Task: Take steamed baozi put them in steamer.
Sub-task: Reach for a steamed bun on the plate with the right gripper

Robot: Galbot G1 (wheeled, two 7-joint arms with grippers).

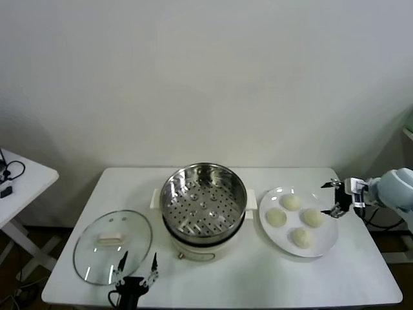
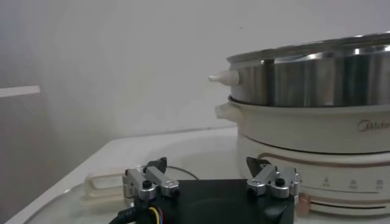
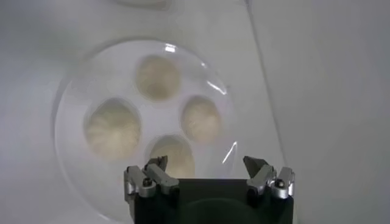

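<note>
The 4 steamed baozi (image 1: 297, 219) lie on a flat white plate (image 1: 326, 244) at the right of the white table (image 1: 361, 278), just beside the steamer (image 1: 203, 210). They are round, smooth, creamy-white buns with no long axis to speak of — each sits dome-up, and they form a rough diamond: 1 toward the wall, 1 toward the steamer, 1 toward the table's right edge, 1 toward the front. In the right wrist view the baozi (image 3: 159, 78) show faint radial creases on top.

The steamer stands at the table's middle — a shiny steel pot, open mouth up, with a perforated tray inside and a cream-white base below. In the left wrist view the steamer (image 2: 317, 122) shows a small cream side handle on the steel rim.

The right gripper (image 1: 338, 198) hovers above the plate's right edge, its fingers spread wide and holding nothing; the right wrist view shows the right gripper (image 3: 207, 173) over the buns.

The left gripper (image 1: 137, 266) sits low at the table's front edge, by the glass lid (image 1: 113, 247), fingers wide apart and empty.
</note>
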